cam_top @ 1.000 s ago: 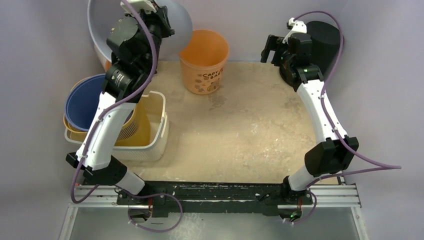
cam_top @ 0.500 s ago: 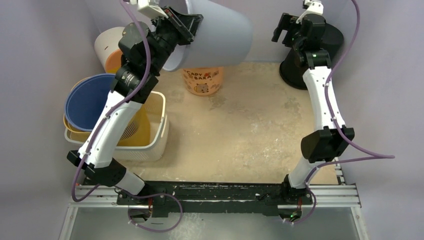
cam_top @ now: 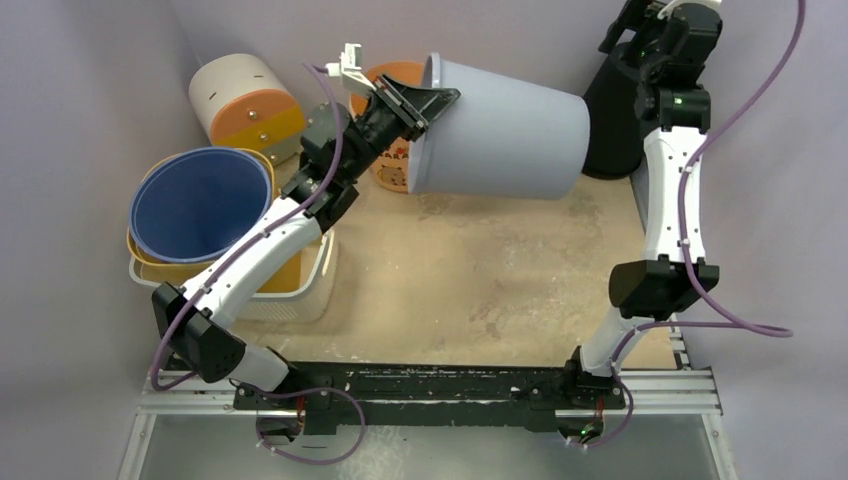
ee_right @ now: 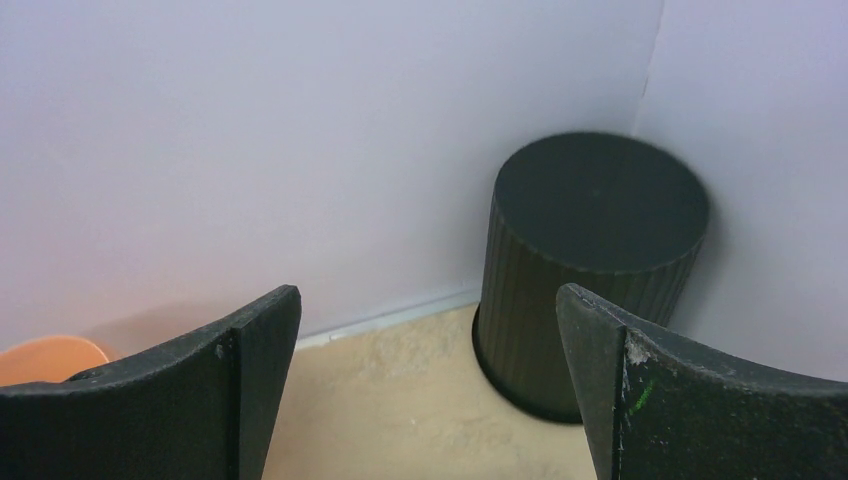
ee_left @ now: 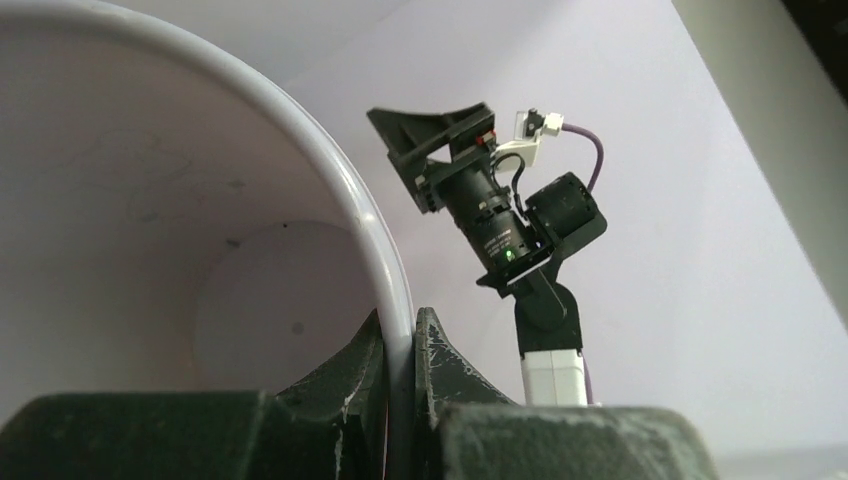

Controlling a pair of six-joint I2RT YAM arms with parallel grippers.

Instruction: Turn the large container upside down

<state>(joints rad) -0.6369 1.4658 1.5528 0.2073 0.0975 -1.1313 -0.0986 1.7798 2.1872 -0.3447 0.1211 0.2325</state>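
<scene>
Along the counter's near edge: a slotted aluminium rail, dull and scuffed, both arm bases bolted onto it. Beyond that, the counter itself, sandy beige, matt, mottled with pale chalky patches.

At the left side, a cream plastic basket with rounded corners and slatted walls. Packed inside it, a smooth blue bucket, round-mouthed and upright, nested in a yellow-orange one.

Farther in, over the far half of the counter, the large container: smooth pale grey plastic, a tapered cylinder, tipped onto its side and held up. Open mouth to the left, flat base to the right (not yet upside down). Left claw clamped on the thin rolled rim, one black finger inside the mouth, the other outside. From the left wrist, the same pinch up close: dark worn fingers tight against the curved lip, the bare, faintly speckled inner wall filling the left of that view.

Just behind the container and partly hidden by it, an orange pail with printing on its side. Far left, near the wall, a white-topped round canister with an orange band.

Deep in the far right corner, a black bin, mouth down, flat bottom up, matt, finely ribbed down its sides. High above it, the right claw: broad dark fingers spread wide apart, nothing between them.
</scene>
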